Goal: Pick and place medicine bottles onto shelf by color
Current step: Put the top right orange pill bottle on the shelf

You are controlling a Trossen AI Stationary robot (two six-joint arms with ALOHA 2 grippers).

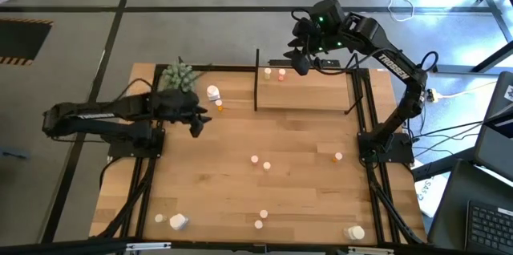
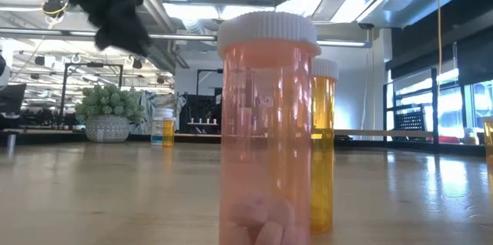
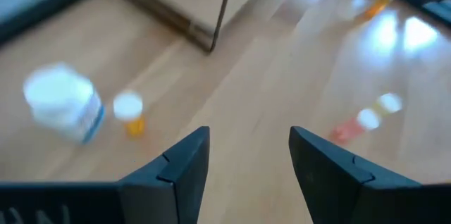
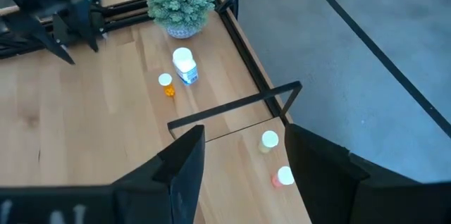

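Observation:
Small medicine bottles stand scattered on the wooden table: a larger white one [image 1: 213,93] with a small orange one [image 1: 219,107] beside it, a pair mid-table [image 1: 255,159], and others along the near edge [image 1: 264,215]. The shelf [image 1: 317,95] stands at the far side and carries two small bottles [image 4: 269,139], [image 4: 285,176]. My left gripper [image 3: 250,136] hangs open above the table, near the white and orange bottles, with nothing between its fingers. Above the shelf's far edge, my right gripper [image 4: 243,136] is also open with nothing in it.
A green spiky plant in a pot [image 1: 179,76] stands at the far left corner, close to my left gripper. Black frame rails [image 1: 362,103] run along the table's sides. In the low view a pinkish bottle [image 2: 266,122] stands close in front, an orange one [image 2: 323,145] behind it.

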